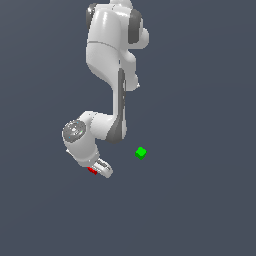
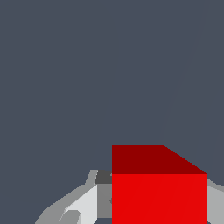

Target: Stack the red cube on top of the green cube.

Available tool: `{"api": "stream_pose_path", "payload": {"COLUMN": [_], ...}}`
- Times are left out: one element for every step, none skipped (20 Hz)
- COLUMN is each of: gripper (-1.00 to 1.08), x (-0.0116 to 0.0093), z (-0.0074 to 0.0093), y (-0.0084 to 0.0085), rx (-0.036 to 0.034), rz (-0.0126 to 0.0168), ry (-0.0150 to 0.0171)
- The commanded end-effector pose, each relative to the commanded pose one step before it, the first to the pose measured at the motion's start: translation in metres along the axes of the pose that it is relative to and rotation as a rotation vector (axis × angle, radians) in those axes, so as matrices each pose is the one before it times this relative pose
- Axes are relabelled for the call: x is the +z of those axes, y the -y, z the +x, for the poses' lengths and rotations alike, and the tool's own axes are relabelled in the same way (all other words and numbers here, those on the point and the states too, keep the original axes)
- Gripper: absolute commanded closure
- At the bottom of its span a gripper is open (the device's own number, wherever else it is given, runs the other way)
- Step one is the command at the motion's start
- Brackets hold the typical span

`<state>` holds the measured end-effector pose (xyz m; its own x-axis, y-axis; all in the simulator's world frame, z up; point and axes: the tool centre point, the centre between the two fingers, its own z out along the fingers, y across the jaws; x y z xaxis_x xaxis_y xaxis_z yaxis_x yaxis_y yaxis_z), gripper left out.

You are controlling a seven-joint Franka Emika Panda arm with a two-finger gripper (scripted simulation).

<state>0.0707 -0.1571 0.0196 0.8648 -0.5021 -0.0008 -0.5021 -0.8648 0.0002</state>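
Tabletop [image 1: 200,200]: a plain, uniform dark blue-grey surface filling both views.

Arm [image 1: 107,45]: white with dark grey joints. In the exterior view it enters from the top edge, runs down the middle, bends at an elbow and ends in a rounded wrist housing low on the exterior view's left of centre.

Gripper [image 1: 101,169]: at the lowest end of the arm, down at the tabletop. In the wrist view, pale grey finger [image 2: 81,205] parts flank the red cube on either side and lie tight against it. The gripper is clenched on the red cube.

Red cube [image 1: 92,171]: in the exterior view only a small red sliver shows at the edge of the gripper; the rest is covered by it. In the wrist view the red cube [image 2: 159,197] sits large between the fingers, with a bright front face and a darker upper face. Whether it rests on the tabletop or is raised cannot be told.

Green cube [image 1: 141,153]: alone on the tabletop, to the exterior view's right of the gripper and slightly higher in that view. It is apart from the red cube and untouched by the arm.
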Motion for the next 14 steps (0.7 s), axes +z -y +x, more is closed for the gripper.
{"api": "stream_pose_path", "payload": {"gripper": [1.08, 1.08, 1.08, 1.08, 1.08, 1.08, 1.08, 1.08, 1.08, 1.08, 1.08, 1.08, 1.08, 1.08], "x": [-0.00012, -0.00029, -0.00088, -0.00150, -0.00214, -0.00281, -0.00352, -0.00425, -0.00502, -0.00581, -0.00662, -0.00746, -0.00820, -0.00808], "z": [-0.00001, -0.00003, -0.00008, -0.00012, -0.00014, -0.00015, -0.00015, -0.00014, -0.00012, -0.00011, -0.00009, -0.00009, -0.00009, -0.00004], "y": [0.00006, 0.00000, -0.00001, -0.00002, -0.00003, -0.00003, -0.00003, -0.00003, -0.00002, -0.00002, -0.00002, -0.00002, -0.00002, -0.00024], "rx": [-0.00009, 0.00000, 0.00000, 0.00000, 0.00000, 0.00000, 0.00000, 0.00000, 0.00000, 0.00000, 0.00000, 0.00000, 0.00000, 0.00029], "rz": [0.00005, 0.00000, 0.00000, 0.00000, 0.00000, 0.00000, 0.00000, 0.00000, 0.00000, 0.00000, 0.00000, 0.00000, 0.00000, 0.00036], "ry": [-0.00020, 0.00000, 0.00000, 0.00000, 0.00000, 0.00000, 0.00000, 0.00000, 0.00000, 0.00000, 0.00000, 0.00000, 0.00000, -0.00016]}}
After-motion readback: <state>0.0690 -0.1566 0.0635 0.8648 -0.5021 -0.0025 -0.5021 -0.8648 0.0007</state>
